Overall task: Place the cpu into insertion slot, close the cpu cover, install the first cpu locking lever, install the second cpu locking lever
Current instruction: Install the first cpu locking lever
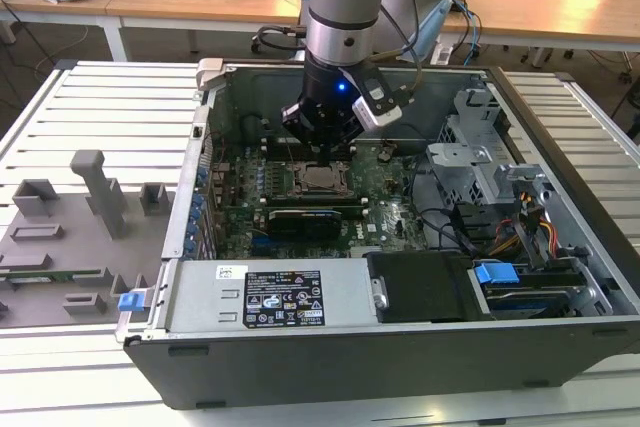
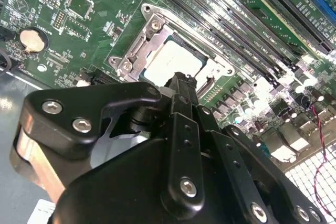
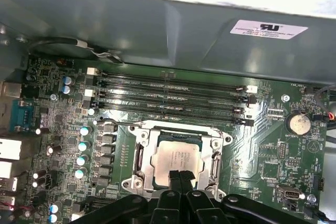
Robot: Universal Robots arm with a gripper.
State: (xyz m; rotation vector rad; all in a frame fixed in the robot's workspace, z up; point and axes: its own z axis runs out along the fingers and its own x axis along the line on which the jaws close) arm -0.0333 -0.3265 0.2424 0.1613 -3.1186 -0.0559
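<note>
Since the cpu [image 3: 177, 159] is already lying flat in the insertion slot [image 3: 137, 162] with the cpu cover [image 3: 216, 153] folded down around it, you're basically looking at the lever part of the job now. Your gripper [image 3: 181, 178] is hanging right over the near edge of the socket, tips pressed together with nothing between them, so it's working as a poker rather than a clamp. That makes sense: a thin closed tip is what you'd want for nudging wire levers. In the first wrist view the chip is sitting just ahead of the fingertips, silvery face showing through the cover's window. One lever [image 3: 122, 124] is running along the far side of the socket from the jaws, toward the memory slots [image 3: 168, 97]. I can't tell if it's hooked under its catch. In the exterior view the gripper [image 1: 322, 143] is hovering just above the motherboard [image 1: 395, 219] inside the case [image 1: 560, 247], straight over the socket.
</note>
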